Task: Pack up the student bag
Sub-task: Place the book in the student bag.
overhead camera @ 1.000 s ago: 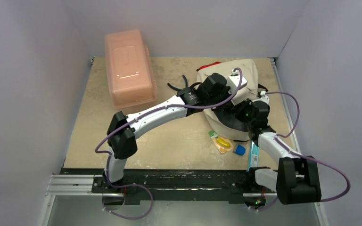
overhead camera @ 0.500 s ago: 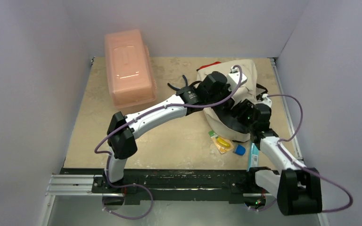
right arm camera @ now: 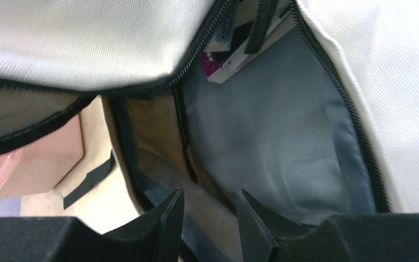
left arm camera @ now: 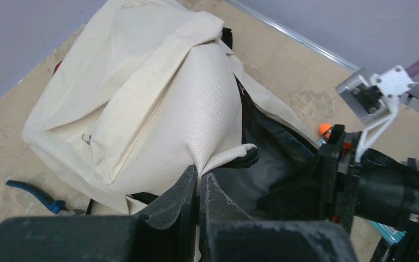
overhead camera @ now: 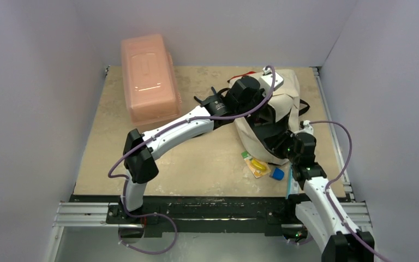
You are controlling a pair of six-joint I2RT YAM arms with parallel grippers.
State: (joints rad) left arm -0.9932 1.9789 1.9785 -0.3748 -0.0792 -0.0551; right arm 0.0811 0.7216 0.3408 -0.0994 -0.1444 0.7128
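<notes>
the bag [overhead camera: 287, 90] lies at the far right of the table [overhead camera: 196, 164]. the left gripper [left arm camera: 199, 188] pinches its open edge. the right gripper [right arm camera: 207, 202], fingers spread, faces its gray inside. a pink box [overhead camera: 148, 76] sits far left.

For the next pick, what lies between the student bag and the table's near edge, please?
Top view: yellow packet, small blue item, teal strip.

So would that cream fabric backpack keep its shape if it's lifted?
Probably not: the cream fabric backpack creases and drapes where the left tool pinches its flap, so it looks floppy. What look like books inside may weigh one end down.
</notes>
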